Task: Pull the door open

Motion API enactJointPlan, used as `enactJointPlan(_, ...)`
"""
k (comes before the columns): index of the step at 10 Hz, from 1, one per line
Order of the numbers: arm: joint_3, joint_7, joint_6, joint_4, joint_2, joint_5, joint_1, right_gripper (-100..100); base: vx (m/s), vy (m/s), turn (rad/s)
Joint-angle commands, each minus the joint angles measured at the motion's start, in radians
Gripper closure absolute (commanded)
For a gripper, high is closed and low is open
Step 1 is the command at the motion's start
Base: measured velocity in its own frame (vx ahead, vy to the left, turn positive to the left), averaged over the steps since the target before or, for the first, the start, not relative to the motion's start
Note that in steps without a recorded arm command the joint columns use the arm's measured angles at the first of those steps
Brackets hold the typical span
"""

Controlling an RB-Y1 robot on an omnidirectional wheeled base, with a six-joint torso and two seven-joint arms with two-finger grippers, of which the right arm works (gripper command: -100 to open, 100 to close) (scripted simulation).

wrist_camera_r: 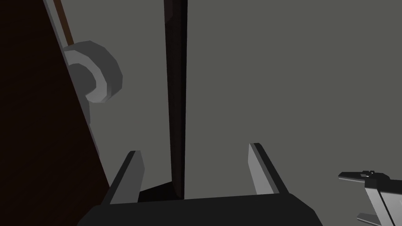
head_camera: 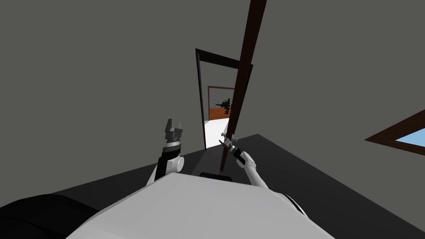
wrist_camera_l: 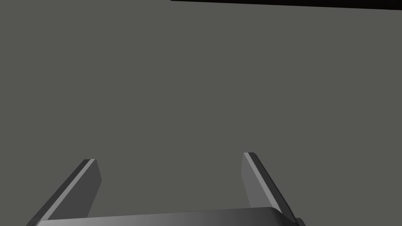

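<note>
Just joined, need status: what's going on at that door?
The dark brown door stands ajar, seen edge-on, with a bright room showing through the doorway. The right gripper is at the door's edge beside the round grey knob, with its fingers open and not gripping it. The left gripper is raised and open, holding nothing and facing a grey wall.
</note>
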Motion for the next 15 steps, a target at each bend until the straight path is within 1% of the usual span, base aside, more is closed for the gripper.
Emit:
enactJointPlan(1, -0.027, 0.008, 0.024, 0.007, -0.028, -0.013, -0.026, -100, -0.040, -0.039, 0.046)
enactJointPlan(2, -0.027, 0.008, 0.024, 0.008, -0.028, -0.013, -0.026, -100, -0.010, -0.013, 0.001)
enactJointPlan(3, -0.022, 0.009, 0.028, 0.017, -0.028, -0.017, -0.035, -100, -0.021, -0.035, 0.035)
enactJointPlan(5, -0.022, 0.009, 0.028, 0.017, -0.028, -0.017, -0.035, -100, -0.007, -0.041, 0.023)
enactJointPlan(10, -0.022, 0.009, 0.028, 0.017, -0.028, -0.017, -0.035, -100, 0.005, 0.005, -0.005)
enactJointPlan(11, -0.022, 0.009, 0.028, 0.004, -0.028, -0.017, -0.025, -100, -0.018, 0.002, 0.009)
enactJointPlan(12, -0.022, 0.009, 0.028, 0.017, -0.028, -0.017, -0.035, -100, -0.022, 0.005, -0.010)
enactJointPlan(13, 0.013, -0.020, -0.014, 0.021, -0.022, -0.001, -0.023, -100, -0.061, -0.077, 0.037)
enactJointPlan(14, 0.015, -0.024, -0.017, 0.021, -0.025, 0.001, -0.025, -100, -0.071, -0.124, 0.075)
enactJointPlan(15, 0.020, -0.034, -0.026, 0.021, -0.033, 0.005, -0.028, -100, -0.046, -0.146, 0.054)
